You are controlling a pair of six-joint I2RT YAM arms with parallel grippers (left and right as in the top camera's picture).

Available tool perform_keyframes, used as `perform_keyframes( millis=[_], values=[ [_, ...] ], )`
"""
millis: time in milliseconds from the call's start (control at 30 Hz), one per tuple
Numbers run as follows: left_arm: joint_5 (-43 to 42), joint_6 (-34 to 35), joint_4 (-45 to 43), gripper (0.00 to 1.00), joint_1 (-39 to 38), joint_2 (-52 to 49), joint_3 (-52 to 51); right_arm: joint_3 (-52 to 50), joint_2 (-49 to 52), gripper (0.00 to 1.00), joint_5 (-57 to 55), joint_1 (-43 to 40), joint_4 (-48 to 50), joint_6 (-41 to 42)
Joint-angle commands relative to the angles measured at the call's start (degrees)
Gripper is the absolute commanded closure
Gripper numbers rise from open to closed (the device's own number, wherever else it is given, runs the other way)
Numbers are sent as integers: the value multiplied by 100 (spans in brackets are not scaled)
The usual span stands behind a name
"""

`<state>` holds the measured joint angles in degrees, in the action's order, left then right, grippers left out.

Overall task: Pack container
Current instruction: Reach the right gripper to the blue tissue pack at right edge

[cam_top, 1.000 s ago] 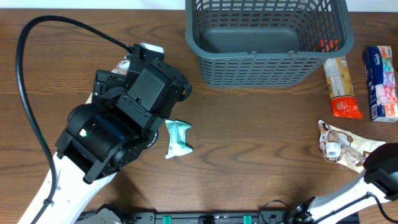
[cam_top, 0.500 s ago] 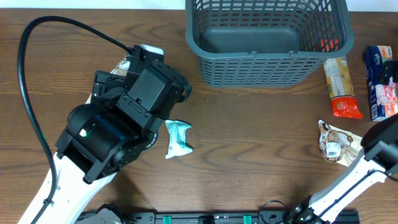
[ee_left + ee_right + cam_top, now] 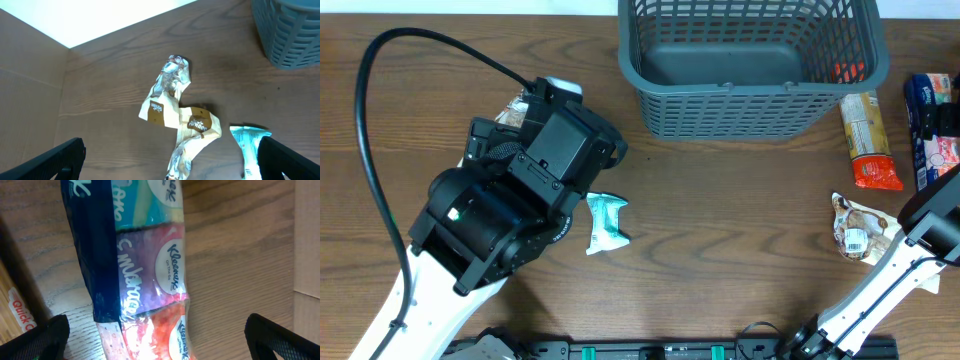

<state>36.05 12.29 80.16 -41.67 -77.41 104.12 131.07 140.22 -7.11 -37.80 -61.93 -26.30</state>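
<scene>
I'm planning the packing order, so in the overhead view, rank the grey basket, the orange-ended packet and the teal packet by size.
Largest: grey basket.
Next: orange-ended packet.
Smallest: teal packet, clearly shorter.

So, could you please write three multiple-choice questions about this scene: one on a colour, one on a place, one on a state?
1. What colour is the container? A) red B) dark grey-blue C) white
2. Where does the teal packet lie? A) inside the container B) on the container's rim C) on the table, beside the left arm
3. How is the left pincer? A) open, holding nothing B) shut on the teal packet C) shut on the container's rim
Key: 1 B, its lattice walls are grey-blue; 2 C, it rests on the wood; 3 A, its fingers stand far apart above the crumpled brown packet.
</scene>
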Motion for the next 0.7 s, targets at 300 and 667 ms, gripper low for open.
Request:
perform_keyframes(
  millis=[300, 667],
  values=[
    [107, -26, 39, 1, 31, -7, 24, 4, 337, 1, 369, -138, -219, -31],
    [107, -26, 42, 1, 31, -7, 24, -28, 428, 1, 640, -249, -365, 96]
  ],
)
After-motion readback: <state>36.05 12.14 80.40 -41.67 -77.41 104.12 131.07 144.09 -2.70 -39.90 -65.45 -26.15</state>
